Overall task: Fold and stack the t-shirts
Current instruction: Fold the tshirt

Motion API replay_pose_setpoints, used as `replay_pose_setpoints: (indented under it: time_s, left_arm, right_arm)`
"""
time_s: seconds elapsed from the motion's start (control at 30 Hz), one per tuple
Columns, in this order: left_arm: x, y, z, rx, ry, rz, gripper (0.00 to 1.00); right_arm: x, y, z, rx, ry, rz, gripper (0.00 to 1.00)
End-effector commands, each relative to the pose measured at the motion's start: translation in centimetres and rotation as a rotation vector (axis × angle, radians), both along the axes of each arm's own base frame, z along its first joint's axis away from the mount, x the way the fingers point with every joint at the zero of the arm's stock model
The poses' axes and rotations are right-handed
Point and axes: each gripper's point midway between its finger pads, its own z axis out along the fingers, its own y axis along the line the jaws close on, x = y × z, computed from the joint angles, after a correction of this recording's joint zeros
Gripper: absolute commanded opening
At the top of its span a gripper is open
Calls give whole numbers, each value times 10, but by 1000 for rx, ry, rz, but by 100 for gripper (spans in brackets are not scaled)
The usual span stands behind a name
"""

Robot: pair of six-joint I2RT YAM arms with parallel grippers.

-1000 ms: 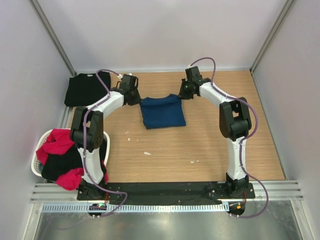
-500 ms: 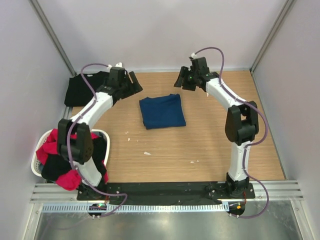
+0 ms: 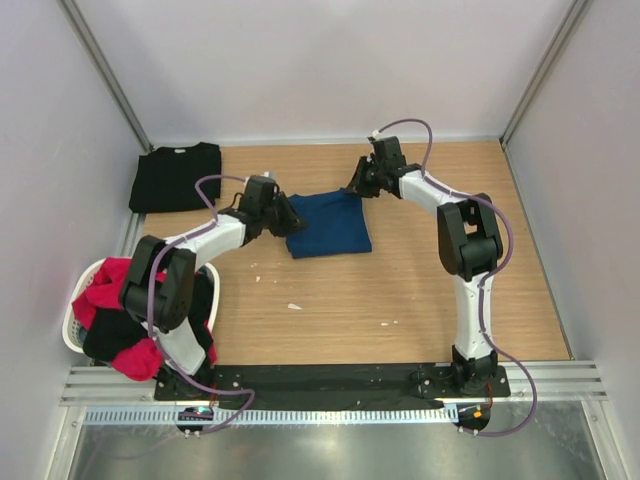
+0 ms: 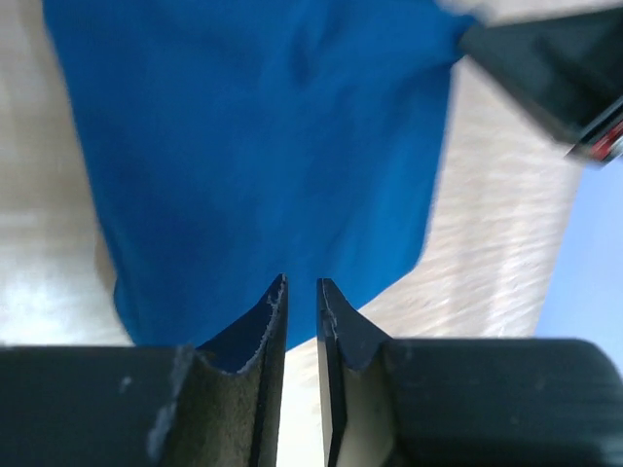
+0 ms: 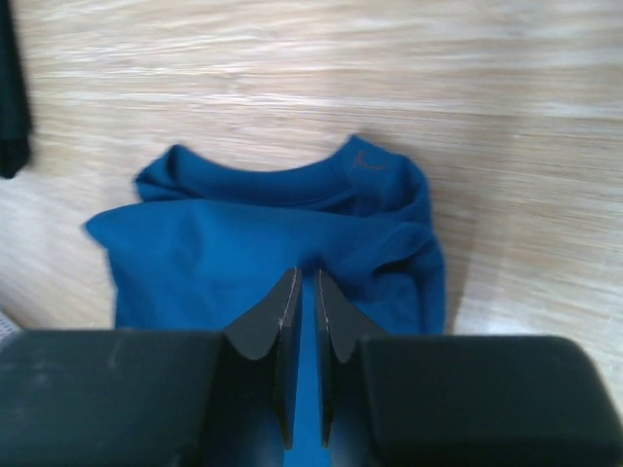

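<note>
navy t-shirt (image 3: 328, 224) lay folded mid-table; left gripper (image 3: 287, 217) and right gripper (image 3: 356, 188), lately raised wide, had returned to its edges, jaws nearly closed, hold on cloth unclear; stacking likely next.

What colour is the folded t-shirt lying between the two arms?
The folded t-shirt is blue, a small reddish print showing; the right wrist view shows it best.

Table (image 3: 400, 290) lies open from 3 to 6 o'clock of the navy t-shirt (image 3: 330, 225); left pincer (image 3: 288, 216) blocks 9, right pincer (image 3: 354, 187) 1 o'clock.
</note>
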Motion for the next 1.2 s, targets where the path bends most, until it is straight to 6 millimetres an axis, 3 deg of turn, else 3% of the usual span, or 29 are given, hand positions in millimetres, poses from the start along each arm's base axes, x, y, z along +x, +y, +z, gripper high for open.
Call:
replay_pose_setpoints:
  time_s: [0.0,0.1,0.3,0.43,0.6,0.63,0.73,0.77,0.83,0.87,0.9,0.97,1.07,1.1,1.17]
  left_arm:
    - [-14,-9,-14,-87,70,0,18]
    - [-31,-5,-29,-84,121,0,17]
    - [-47,2,-59,-42,192,0,17]
    - [-54,9,-78,1,224,9,16]
    - [-63,12,-73,13,225,-17,18]
    - [-63,12,-69,15,221,-27,18]
    - [-55,8,-40,37,162,-87,28]
    - [-42,6,-21,49,101,-109,33]
    - [-33,9,5,82,44,-118,51]
    - [-20,6,30,83,-16,-121,57]
    - [-17,10,38,119,-40,-130,66]
    - [-2,19,60,157,-107,-96,72]
    - [12,36,57,212,-123,-53,82]
    - [17,43,57,214,-114,-41,86]
    - [19,48,43,221,-77,-37,88]
  right_arm:
    - [22,-8,-1,8,-47,-58,15]
    - [28,-18,-13,1,-48,-98,14]
    - [33,-24,-32,1,-29,-124,12]
    - [34,-28,-32,-8,-32,-136,10]
    - [33,-28,-17,-18,-46,-113,10]
    - [33,-26,-4,-5,-64,-98,10]
    - [29,-19,22,20,-88,-43,10]
    - [29,-16,44,36,-120,-21,15]
    - [21,-19,59,8,-125,2,26]
    - [19,-24,80,-7,-158,-7,44]
    - [13,-29,82,-33,-143,-14,54]
    - [2,-40,100,-74,-166,-34,74]
    - [-15,-51,99,-55,-140,-44,91]
    - [-20,-51,114,-23,-167,-35,98]
    - [-31,-58,102,-8,-127,-50,100]
